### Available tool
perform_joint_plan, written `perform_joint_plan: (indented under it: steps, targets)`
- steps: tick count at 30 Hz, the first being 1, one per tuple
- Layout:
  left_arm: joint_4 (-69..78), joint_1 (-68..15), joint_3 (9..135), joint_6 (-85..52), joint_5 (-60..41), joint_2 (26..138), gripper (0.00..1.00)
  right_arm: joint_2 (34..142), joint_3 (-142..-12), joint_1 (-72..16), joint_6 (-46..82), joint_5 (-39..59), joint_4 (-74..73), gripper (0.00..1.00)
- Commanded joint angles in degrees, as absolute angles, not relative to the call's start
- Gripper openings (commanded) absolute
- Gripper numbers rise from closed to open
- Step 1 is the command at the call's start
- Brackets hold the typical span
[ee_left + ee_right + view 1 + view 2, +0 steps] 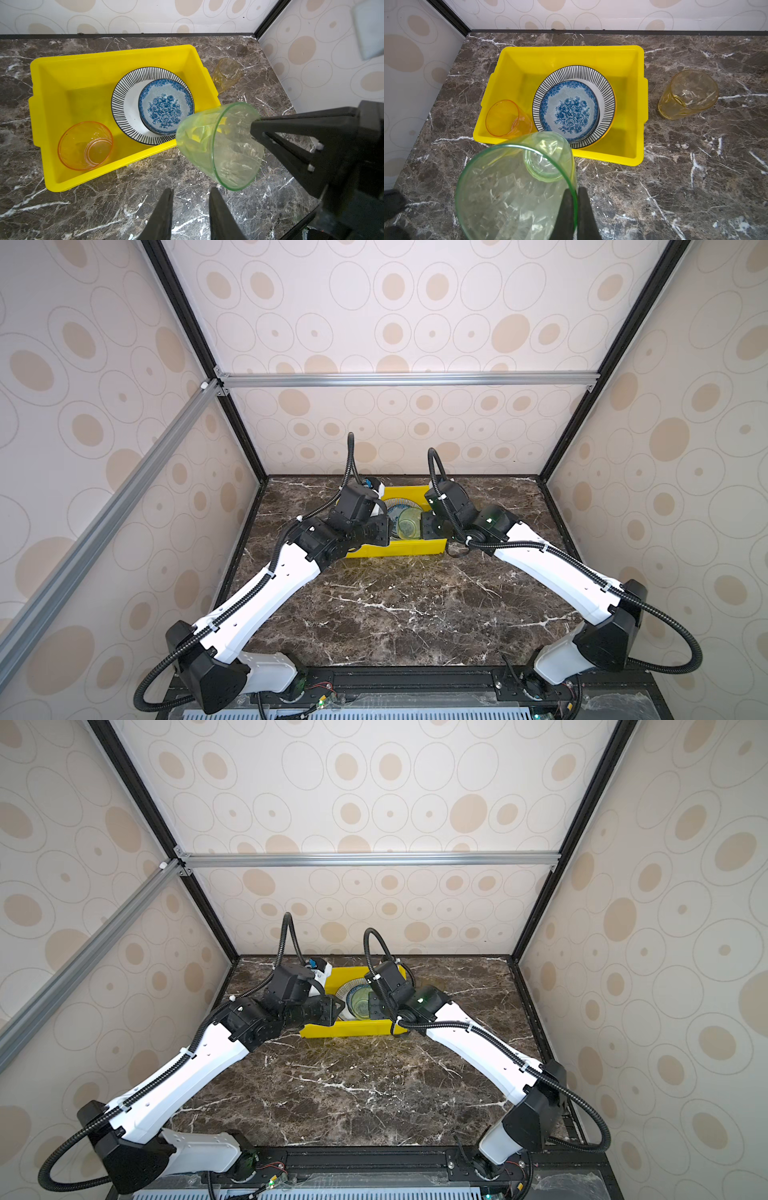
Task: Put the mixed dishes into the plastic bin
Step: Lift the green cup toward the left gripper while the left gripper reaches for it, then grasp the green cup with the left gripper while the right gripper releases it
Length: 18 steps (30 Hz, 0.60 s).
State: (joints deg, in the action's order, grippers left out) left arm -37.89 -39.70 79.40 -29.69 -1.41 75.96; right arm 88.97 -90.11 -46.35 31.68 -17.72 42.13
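The yellow plastic bin [395, 551] [116, 52] [571, 48] stands at the back of the marble table. In it are a striped-rim plate [124, 99] [607, 91], with a blue-floral bowl [164, 106] [571, 110] on it, and an orange-tinted cup [85, 145] [506, 118] standing upright. My right gripper [576, 190] is shut on the rim of a green clear cup [508, 187] [218, 145] [409, 524]. That cup hangs tilted over the bin's near right part. My left gripper [190, 190] is open and holds nothing, close beside the green cup.
An amber clear cup [687, 94] [227, 73] stands upright on the table just right of the bin. Patterned walls close in the back and both sides. Both arms meet over the bin.
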Motion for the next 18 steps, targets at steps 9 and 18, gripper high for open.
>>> perform_joint_plan:
  steps: [9, 18]
  targets:
    - [-37.68, -41.21, 83.00, -30.49, 0.45, 79.11, 0.31, 90.54, -92.55, -49.37, 31.39, -19.99, 42.36, 0.00]
    - [-41.98, -42.58, 87.02, -31.54, 6.10, 85.05, 0.27, 89.47, -91.49, -50.09, 31.45, -20.46, 41.57, 0.00]
